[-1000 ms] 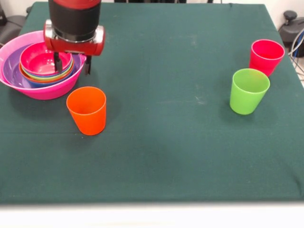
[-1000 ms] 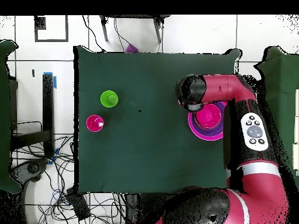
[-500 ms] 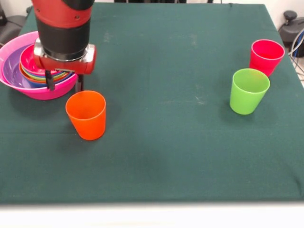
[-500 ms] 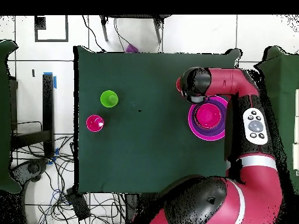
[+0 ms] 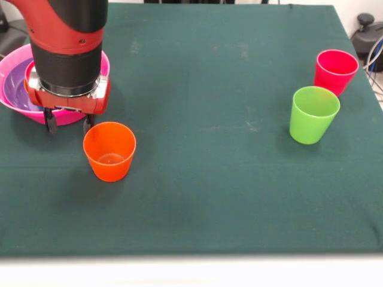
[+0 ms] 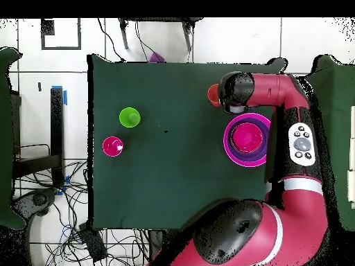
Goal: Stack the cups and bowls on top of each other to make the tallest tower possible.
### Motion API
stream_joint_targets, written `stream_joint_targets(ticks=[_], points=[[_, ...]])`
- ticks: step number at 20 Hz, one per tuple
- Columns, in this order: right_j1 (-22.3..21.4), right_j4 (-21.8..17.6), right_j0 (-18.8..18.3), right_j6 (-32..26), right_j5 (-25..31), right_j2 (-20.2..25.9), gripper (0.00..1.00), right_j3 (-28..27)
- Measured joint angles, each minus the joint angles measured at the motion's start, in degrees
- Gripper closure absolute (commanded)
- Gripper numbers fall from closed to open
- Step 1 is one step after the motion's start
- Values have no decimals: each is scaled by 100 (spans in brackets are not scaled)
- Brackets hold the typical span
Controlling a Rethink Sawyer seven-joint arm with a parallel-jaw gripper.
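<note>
Front view, progress: the bowls (image 5: 18, 95) sat nested in the pink base at the table's far left corner; no cup stood on the tower (image 6: 247, 138) yet.
Left to do: the orange cup (image 5: 109, 150), green cup (image 5: 313, 114) and red-pink cup (image 5: 335, 71) all stood loose and upright.
Gripper (image 5: 69, 125): fingers apart, holding nothing.
Cup and tool: the orange cup stood just beside the fingertips, on the camera side, not between them.
</note>
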Motion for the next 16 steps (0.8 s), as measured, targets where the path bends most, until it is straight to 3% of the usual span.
stream_joint_targets(ticks=[9,16], points=[[-26,169,3,0,95,-29,0,-10],[-419,265,3,0,247,-142,0,259]])
